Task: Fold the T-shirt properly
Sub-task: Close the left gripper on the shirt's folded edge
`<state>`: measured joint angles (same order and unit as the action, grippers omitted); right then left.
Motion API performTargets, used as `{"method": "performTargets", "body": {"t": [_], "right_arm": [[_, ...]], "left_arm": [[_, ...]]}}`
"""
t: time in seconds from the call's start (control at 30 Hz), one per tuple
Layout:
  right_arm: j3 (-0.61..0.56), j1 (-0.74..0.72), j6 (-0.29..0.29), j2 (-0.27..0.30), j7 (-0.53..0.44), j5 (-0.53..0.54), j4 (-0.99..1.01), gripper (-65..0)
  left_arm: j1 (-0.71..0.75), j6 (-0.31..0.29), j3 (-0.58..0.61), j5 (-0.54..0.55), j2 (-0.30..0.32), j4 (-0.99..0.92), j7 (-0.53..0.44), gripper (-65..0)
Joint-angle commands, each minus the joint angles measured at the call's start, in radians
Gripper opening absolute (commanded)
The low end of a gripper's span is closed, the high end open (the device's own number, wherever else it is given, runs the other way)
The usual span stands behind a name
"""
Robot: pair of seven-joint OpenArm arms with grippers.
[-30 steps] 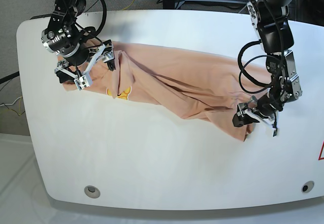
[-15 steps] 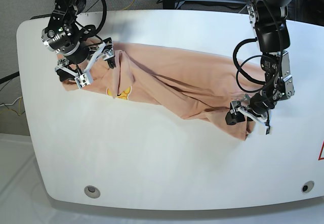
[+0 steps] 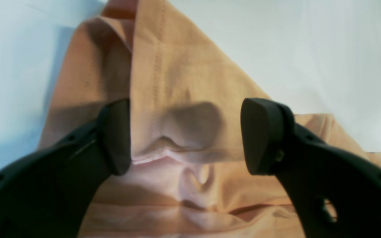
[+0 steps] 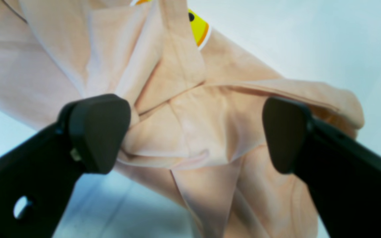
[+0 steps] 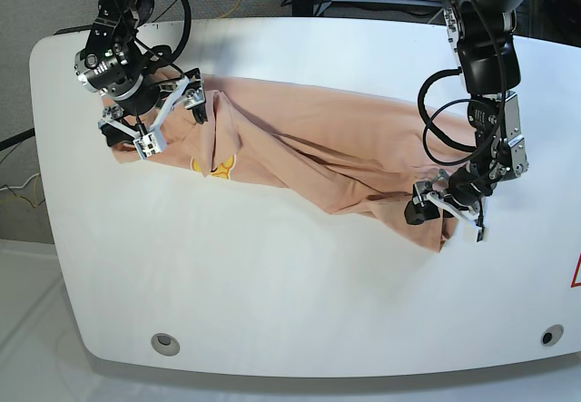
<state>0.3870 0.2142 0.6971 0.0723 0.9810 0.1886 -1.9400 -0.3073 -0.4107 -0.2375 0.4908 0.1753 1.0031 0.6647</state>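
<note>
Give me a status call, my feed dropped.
Left claw open over one end of the T-shirt. Right claw open over the other end. Shirt bunched lengthwise, unfolded. Nothing in the way.

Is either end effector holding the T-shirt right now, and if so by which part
Neither. The left end effector and the right end effector stand open over the T-shirt.

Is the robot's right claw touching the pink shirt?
Cannot tell. In the right wrist view the right gripper stands open around a bunched part of the T-shirt, but whether a fingertip meets the cloth is unclear.
</note>
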Motion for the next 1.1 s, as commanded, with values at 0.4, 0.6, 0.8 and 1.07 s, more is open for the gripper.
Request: {"method": "performTargets", "body": {"t": [0.4,0.6,0.8,1.07], "right_arm": [[0.003,-0.005,0.001,0.008,-0.017,0.015,-0.016,0.0],[0.003,-0.005,0.001,0.008,-0.017,0.015,-0.016,0.0],[0.003,-0.005,0.001,0.005,-0.017,0.015,-0.016,0.0],[0.003,-0.005,0.001,0.004,-0.017,0.015,-0.016,0.0]], "left_arm": [[-0.023,-0.006,-0.004,0.012,0.010,0.013,-0.006,-63.3],[-0.023,-0.006,-0.006,0.012,0.011,0.013,-0.006,-63.6],[-0.023,-0.007,-0.006,0.013,0.016,0.015,-0.006,-63.6],[-0.023,-0.007,-0.006,0.015,0.046,0.023,-0.003,-63.6]]}}
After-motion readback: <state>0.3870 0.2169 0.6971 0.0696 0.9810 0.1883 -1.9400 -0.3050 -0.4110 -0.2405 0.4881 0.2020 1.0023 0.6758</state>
